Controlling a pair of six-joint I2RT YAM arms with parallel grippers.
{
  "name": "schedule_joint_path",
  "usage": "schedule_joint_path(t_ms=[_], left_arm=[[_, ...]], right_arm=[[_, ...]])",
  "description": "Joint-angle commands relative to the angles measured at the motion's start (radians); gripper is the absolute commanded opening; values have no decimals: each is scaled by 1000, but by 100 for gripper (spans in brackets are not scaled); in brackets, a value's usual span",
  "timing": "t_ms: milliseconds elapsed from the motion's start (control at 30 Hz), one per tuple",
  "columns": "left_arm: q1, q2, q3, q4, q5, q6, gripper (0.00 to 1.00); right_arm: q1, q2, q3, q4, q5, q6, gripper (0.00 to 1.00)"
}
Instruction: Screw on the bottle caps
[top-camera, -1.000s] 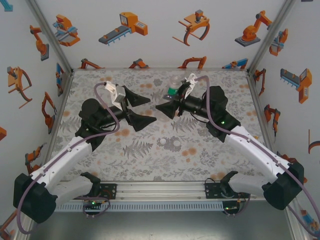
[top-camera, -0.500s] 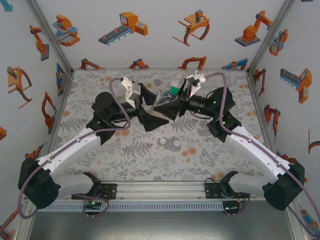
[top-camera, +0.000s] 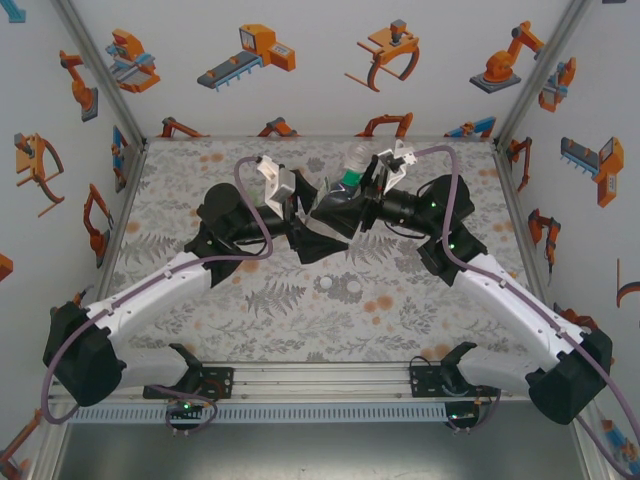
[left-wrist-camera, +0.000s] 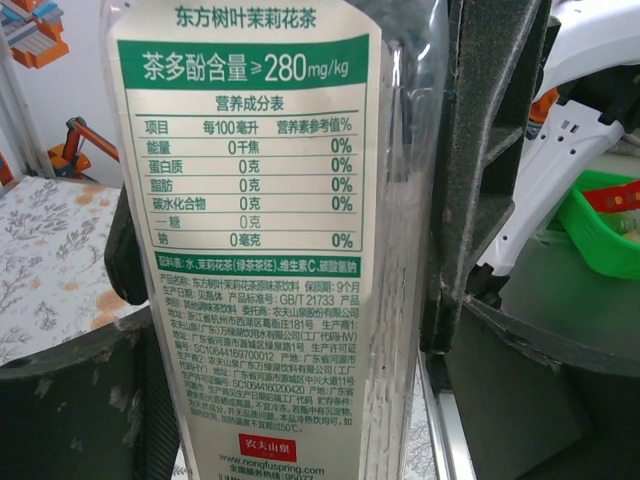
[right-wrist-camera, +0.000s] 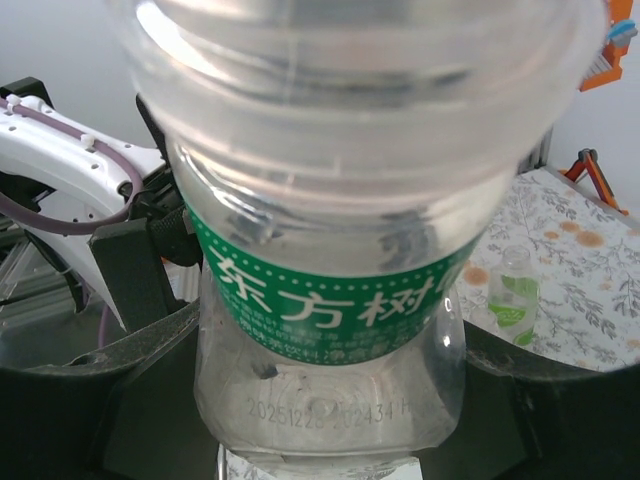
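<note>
Right gripper (right-wrist-camera: 320, 400) is clamped on the labelled tea bottle (right-wrist-camera: 330, 290), left gripper (left-wrist-camera: 290, 300) hold cannot be told, and two white caps (top-camera: 325, 284) are left unscrewed on the table (top-camera: 250, 310).

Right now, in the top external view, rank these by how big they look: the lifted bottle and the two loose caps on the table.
1. bottle, clearly largest.
2. left cap and right cap: they look alike, so no ranking between them.

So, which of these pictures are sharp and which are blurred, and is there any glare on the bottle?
Right wrist view: the bottle is blurred at its near upper part, while its green band is sharper. Left wrist view: the label is sharp, with pale glare streaks on the plastic beside it. Top external view: even light, soft shadows.
</note>
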Motion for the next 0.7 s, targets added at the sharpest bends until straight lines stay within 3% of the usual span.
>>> schedule_joint_path(t_ms=[0,333,667], left_arm=[[-9,18,32,57,-8,12,78],[-10,9,25,77,-15,17,61],[-8,4,24,60,-22,35,50]], right_arm=[[10,-32,-2,11,-20,0,29],[10,-35,-3,-11,-10,-12,28],[10,-44,-10,-20,10,-18,28]])
